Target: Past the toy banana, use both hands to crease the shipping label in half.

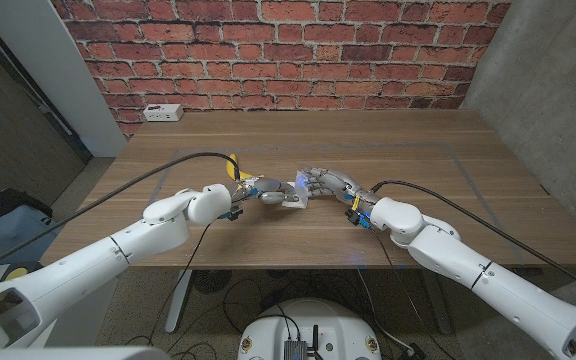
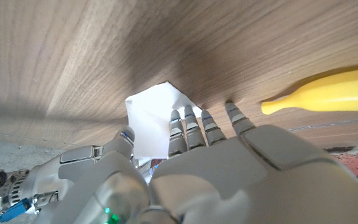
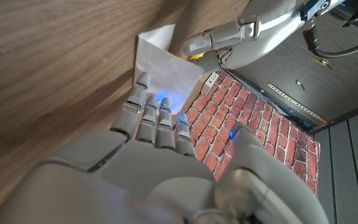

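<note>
A: Describe the room and the work surface, largest items first.

B: A red brick wall (image 1: 268, 50) spans the rear of the scene, with a grey concrete wall (image 1: 558, 90) beside it on the robot's right. In front stands the brown wooden table with visible grain (image 1: 418, 150). A small white rectangular box (image 1: 162, 112) sits at the far corner of the table, well apart from both hands.

A: Position of the arms?

B: Both white arms enter from the near corners and meet over the middle of the table. A black cable runs along each arm.

A: State of the left hand (image 1: 268, 194)?

B: It touches the white paper shipping label (image 1: 295, 200). The left wrist view shows its fingers (image 2: 194, 130) lying on the label (image 2: 151, 118) and on the wood. It does not pinch the sheet.

A: And the right hand (image 1: 326, 185)?

B: Its fingers (image 3: 151, 115) are extended side by side, pressing on the label (image 3: 163, 65) from the opposite side. It grips nothing visibly.

A: Where is the label?

B: Directly between the two hands, touching both. It appears raised.

A: And the yellow plastic toy banana (image 2: 328, 93)?

B: It lies on the table just beside the left hand, on the side away from the right hand.
</note>
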`<state>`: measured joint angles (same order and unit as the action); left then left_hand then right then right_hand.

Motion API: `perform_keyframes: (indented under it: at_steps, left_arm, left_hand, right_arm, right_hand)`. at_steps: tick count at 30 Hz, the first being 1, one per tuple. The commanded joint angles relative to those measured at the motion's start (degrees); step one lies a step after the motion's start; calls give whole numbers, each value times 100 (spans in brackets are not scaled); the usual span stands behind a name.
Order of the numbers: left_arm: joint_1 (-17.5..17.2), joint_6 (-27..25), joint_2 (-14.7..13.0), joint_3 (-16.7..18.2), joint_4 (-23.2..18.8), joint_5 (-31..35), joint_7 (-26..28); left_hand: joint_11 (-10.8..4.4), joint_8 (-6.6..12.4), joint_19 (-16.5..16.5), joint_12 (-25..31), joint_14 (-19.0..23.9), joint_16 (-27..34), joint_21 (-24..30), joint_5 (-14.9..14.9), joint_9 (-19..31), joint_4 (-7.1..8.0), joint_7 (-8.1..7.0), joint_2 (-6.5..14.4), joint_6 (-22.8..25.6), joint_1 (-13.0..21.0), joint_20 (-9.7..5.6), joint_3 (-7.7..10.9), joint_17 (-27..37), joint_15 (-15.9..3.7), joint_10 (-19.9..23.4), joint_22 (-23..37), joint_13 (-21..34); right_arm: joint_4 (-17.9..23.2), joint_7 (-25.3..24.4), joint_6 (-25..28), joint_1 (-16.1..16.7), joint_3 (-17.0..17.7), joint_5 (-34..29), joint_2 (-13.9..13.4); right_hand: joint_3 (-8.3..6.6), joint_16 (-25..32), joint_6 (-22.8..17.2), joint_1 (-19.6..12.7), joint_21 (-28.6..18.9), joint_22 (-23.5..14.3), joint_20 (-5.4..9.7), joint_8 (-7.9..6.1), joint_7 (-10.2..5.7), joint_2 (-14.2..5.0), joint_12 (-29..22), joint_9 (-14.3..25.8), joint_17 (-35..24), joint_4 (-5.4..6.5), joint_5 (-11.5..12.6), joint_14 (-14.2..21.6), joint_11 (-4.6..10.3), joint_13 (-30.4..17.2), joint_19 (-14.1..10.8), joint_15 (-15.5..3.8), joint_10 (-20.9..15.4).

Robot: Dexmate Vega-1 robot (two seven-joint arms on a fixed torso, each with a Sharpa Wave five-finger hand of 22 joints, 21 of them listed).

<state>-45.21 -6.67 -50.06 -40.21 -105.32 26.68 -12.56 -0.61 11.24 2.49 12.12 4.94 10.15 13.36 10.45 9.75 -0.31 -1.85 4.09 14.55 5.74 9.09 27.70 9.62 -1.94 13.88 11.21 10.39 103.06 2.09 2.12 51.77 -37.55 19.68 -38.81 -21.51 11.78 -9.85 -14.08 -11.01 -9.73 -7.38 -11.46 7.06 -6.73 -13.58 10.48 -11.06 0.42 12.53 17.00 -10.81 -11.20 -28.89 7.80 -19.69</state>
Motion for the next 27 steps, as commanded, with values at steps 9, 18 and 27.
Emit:
perform_keyframes:
  at_steps: [9, 18, 27]
  left_arm:
    - [16, -103, 1, -48, 64, -66, -108]
    - [193, -120, 85, -234, 174, -33, -396]
    - [105, -45, 18, -141, 105, -193, -284]
  left_hand:
    - [-8, 36, 174, 78, 380, 77, 57, 69, 12, 135, 341, -51, 399, -167, -19, -81, 7, -82, 412, -7, 7]
    - [179, 90, 453, 166, 1005, 105, 107, 86, 6, 238, 540, -82, 1127, -262, -240, -156, -9, -61, 1036, -13, -4]
    - [155, 9, 350, 110, 979, 33, 43, 85, 8, 278, 527, -125, 1131, -305, -268, -206, -8, -33, 1061, -16, -6]
  right_arm:
    - [11, 588, 145, -325, -179, -251, -50]
    - [12, 625, 139, -385, -208, -312, -20]
    - [-95, 760, 44, -511, -271, -372, 48]
  right_hand:
    - [-11, 134, -423, 123, -80, -20, -23, -91, 214, -16, -167, 12, 1, 94, 76, 583, 1, -10, -253, 29, -742]
    - [-22, 195, -738, 175, -120, -22, -29, -108, 294, -18, -258, 11, -7, 136, 76, 1071, -121, -11, -489, 117, -1247]
    - [-36, 164, -833, 181, -118, -25, -55, -101, 324, -18, -257, 14, -7, 143, 76, 1162, -162, -11, -553, 171, -1357]
